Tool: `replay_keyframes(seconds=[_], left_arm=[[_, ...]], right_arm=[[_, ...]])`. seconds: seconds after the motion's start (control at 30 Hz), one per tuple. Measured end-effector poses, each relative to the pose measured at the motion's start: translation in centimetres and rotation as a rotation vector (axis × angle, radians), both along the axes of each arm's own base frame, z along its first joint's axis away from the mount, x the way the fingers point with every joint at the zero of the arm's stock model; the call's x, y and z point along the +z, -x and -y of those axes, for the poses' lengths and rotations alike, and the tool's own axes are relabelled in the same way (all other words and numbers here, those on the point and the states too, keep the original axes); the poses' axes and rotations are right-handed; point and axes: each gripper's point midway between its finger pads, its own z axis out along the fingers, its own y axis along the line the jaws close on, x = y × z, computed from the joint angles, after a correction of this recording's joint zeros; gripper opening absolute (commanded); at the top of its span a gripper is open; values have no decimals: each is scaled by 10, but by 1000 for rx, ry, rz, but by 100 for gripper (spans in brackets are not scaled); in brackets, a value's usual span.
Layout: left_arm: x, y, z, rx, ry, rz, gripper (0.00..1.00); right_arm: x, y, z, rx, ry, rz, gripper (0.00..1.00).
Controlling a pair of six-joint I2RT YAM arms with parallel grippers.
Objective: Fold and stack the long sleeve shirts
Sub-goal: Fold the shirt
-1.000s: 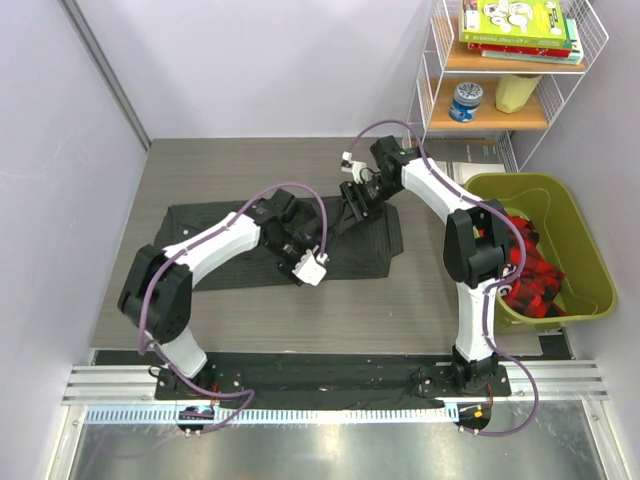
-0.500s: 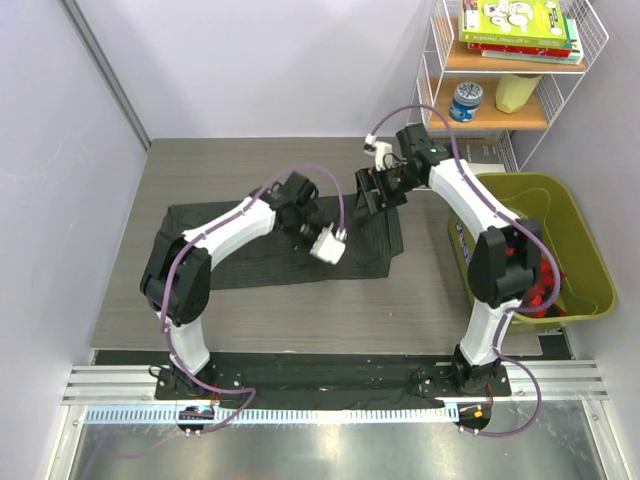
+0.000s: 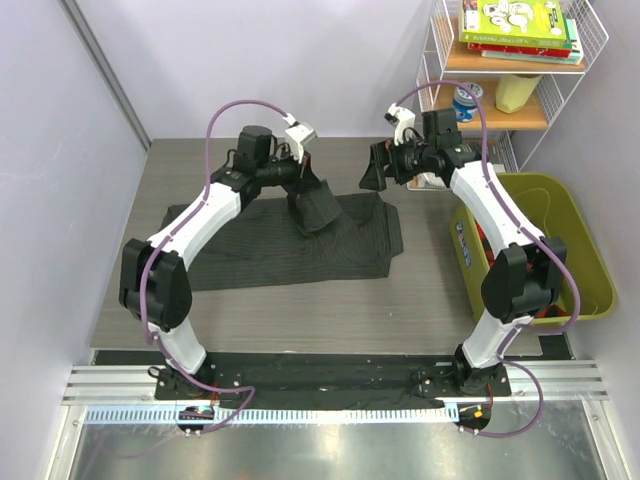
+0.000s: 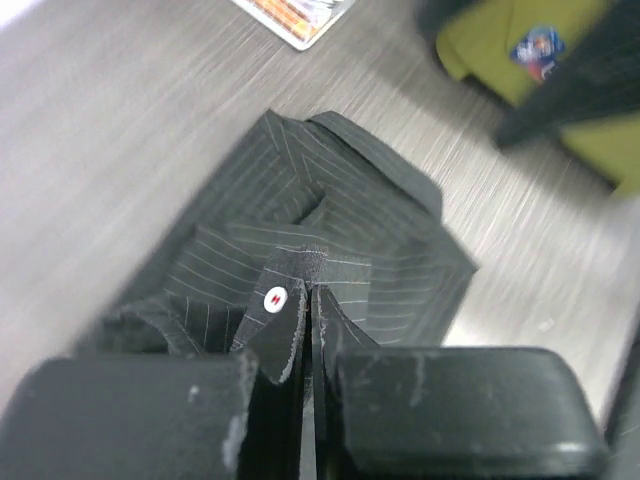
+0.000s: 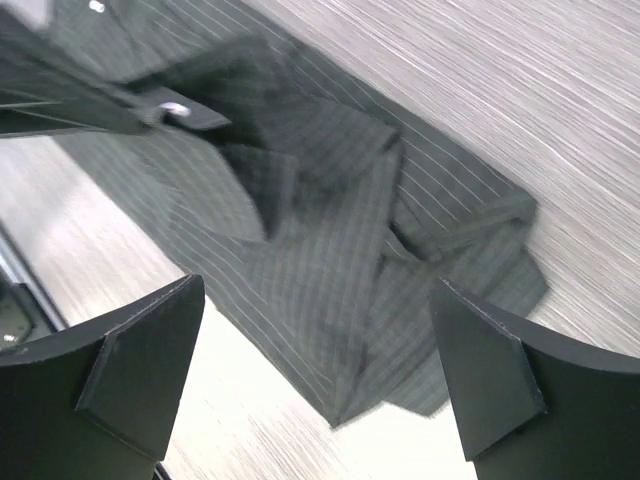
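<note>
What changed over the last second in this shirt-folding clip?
The left gripper closed on the shirt and swung from its near edge to the far side, lifting a fold of cloth. The right gripper opened wide and pulled up and away from the shirt, toward the shelf. The rest of the shirt, the green bin and the shelf stayed put.
</note>
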Motion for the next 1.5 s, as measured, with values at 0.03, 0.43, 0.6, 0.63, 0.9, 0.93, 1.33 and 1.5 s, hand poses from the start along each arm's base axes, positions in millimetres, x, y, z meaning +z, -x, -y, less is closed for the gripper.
replay_keyframes(seconds=[0.03,0.43,0.6,0.63,0.9,0.93,1.33,1.5], left_arm=[[-3,-1,-2,38,27,-47,0],[56,-32,-27,359,389,-167,0],[77,-32,-24,360,508,-185,0],[78,-32,-24,361,525,-194,0],[90,-38,-31,376,621,-217,0],[91,-39,-33,379,626,-216,0],[92,-53,-60,424,623,-172,0],[99,-53,-62,404,635,-147,0]], right_arm=[[1,1,-2,7,-17,5,100],[6,17,-45,46,-264,9,100],[26,7,-64,53,-387,21,100],[28,5,-66,53,-405,18,98],[27,-6,-87,75,-523,-68,1],[30,-8,-89,80,-531,-74,1],[107,-58,-102,144,-564,164,39],[112,-75,-105,143,-570,152,100]])
